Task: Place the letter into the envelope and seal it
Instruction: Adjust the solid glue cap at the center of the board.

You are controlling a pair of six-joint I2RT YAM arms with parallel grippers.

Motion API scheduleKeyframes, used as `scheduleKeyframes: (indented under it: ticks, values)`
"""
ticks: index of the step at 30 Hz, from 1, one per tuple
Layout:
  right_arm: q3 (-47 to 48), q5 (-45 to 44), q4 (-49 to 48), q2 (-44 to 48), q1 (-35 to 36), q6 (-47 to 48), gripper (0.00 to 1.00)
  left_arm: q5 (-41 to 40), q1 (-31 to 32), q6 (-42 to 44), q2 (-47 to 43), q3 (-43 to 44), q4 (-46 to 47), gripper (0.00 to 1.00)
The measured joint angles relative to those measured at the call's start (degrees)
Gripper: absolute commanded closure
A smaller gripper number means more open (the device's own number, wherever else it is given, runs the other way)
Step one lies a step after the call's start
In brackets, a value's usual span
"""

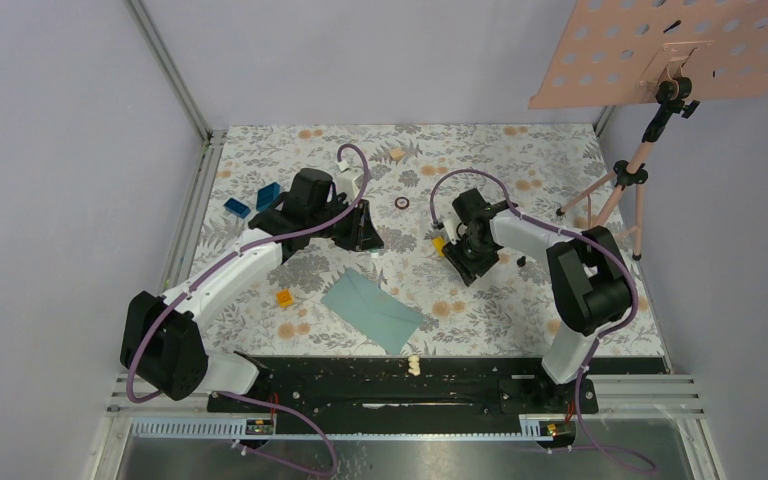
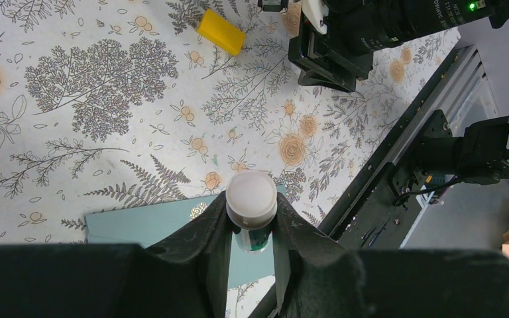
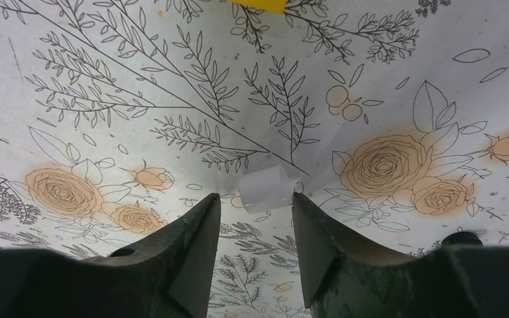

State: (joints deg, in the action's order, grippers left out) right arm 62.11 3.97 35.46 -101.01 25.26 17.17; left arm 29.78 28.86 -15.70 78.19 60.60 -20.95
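Envelope (image 1: 372, 310) lies flat on table (image 1: 520, 300) by the front rail, contents hidden. Left gripper (image 2: 252, 218) near it, clenched on white-capped glue stick (image 2: 252, 195). Right gripper (image 3: 256, 197) jaws straddle small white cap (image 3: 263, 187) lying on table, cannot tell if squeezing. Yellow block (image 2: 220, 31) beyond

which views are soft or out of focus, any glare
Top external: even light, sharp, the envelope crisp. Left wrist: left fingers dark and soft up close, the white-capped tube clearer. Right wrist: right fingers blurred, floral cloth sharp; no glare.
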Motion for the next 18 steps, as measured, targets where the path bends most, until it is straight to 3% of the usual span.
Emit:
scheduleKeyframes:
  ticks: [9,18]
  values:
    - [0.1,-0.5,-0.5,-0.3,0.0,-0.3,0.49,0.0,-0.1,0.0,0.0,0.0,0.0,1.00]
    - [0.8,-1.6,-1.6,-0.6,0.0,-0.3,0.57,0.1,-0.2,0.0,0.0,0.0,0.0,1.00]
